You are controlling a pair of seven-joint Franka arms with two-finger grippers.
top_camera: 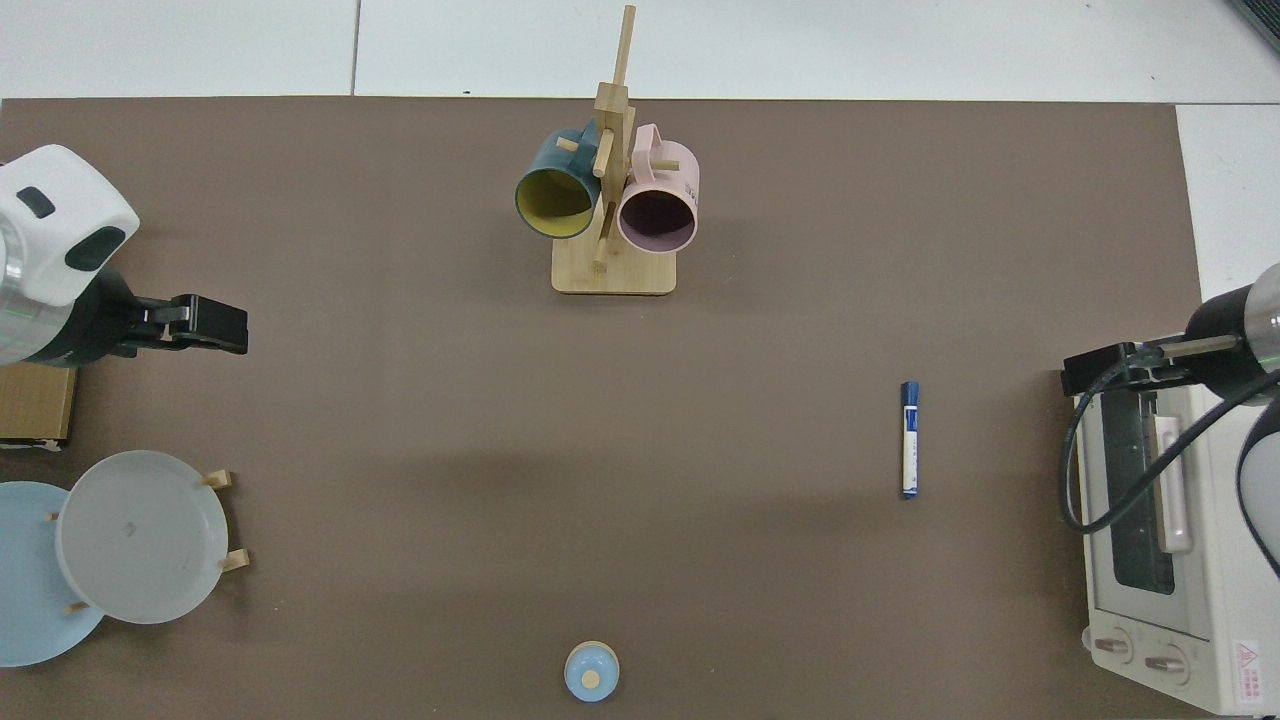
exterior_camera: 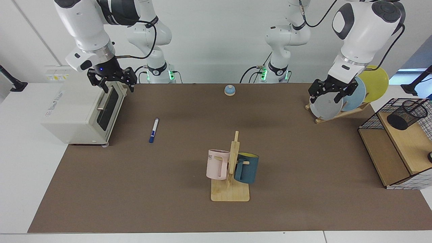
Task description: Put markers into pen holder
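The task is not yet started. The marker [exterior_camera: 154,130] lies flat on the brown mat [exterior_camera: 168,189], below and slightly toward table centre from the right gripper [exterior_camera: 114,82], which hangs released and empty over the toaster oven [exterior_camera: 81,114]. The left gripper [exterior_camera: 332,92] — fingers spread, holding nothing — hovers before the plate rack [exterior_camera: 337,113]. The pen holder [exterior_camera: 406,114] sits beyond it in the wire basket [exterior_camera: 371,118], apparently empty. Remaining: grasp, carry, insert.
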